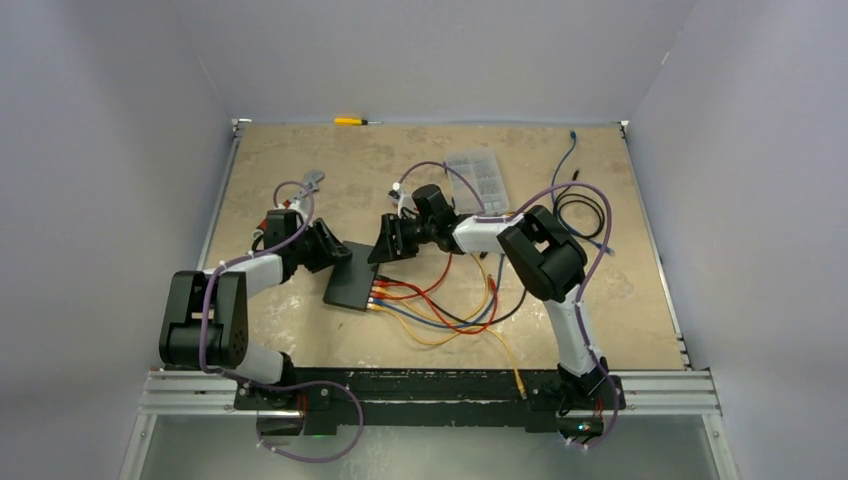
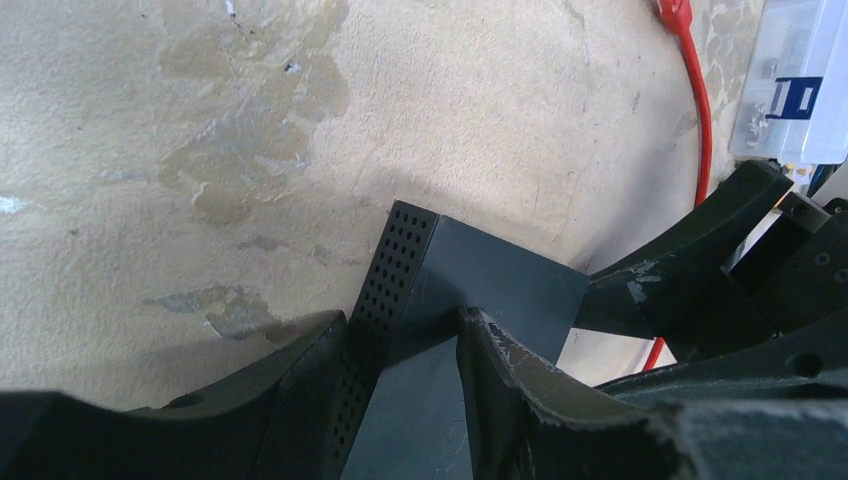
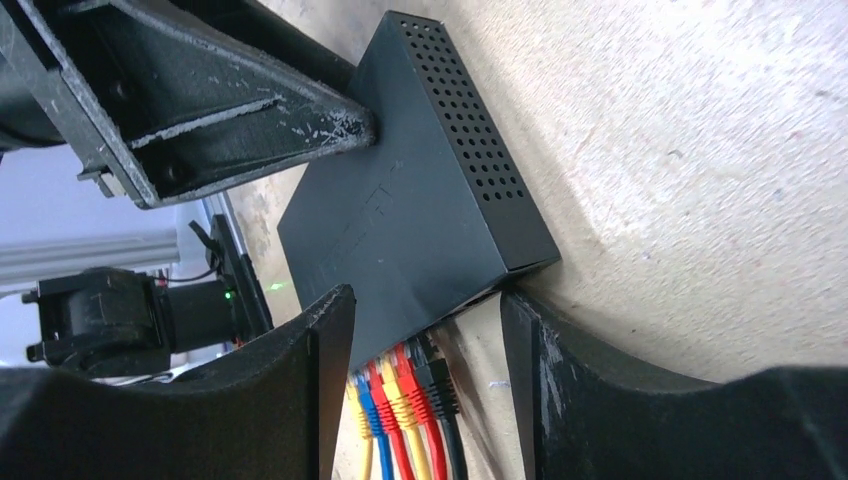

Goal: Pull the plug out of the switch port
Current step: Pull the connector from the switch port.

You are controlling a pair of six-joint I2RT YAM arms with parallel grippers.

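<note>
The left claw [image 2: 405,320] is gripping the switch [image 2: 480,290] at the far end, away from its ports. One finger [image 2: 300,390] is pressing on the perforated side and the other is lying on the flat top. So this claw is clamped on the switch and, as I judge it, is pinning it to the worktop [image 3: 700,150].

The switch is lying flat between the two claws, with its long axis running across the line between them. On its port edge the plugs [image 3: 400,385] are sitting in one row, and their cables [image 1: 440,320] are leaving that edge across that axis.

The right claw is standing with its fingers [image 3: 300,360] apart, one on each side of the port edge of the switch, with the row of plugs in the gap between them. It is not gripping anything. This arm is the nearer one to the plugs, so I think the pull is falling to it: straight back from the port edge, in line with the plug body. Which plug is meant, I cannot tell. The black plug [image 3: 437,375] is lying last in the row, toward the perforated side of the switch.
</note>
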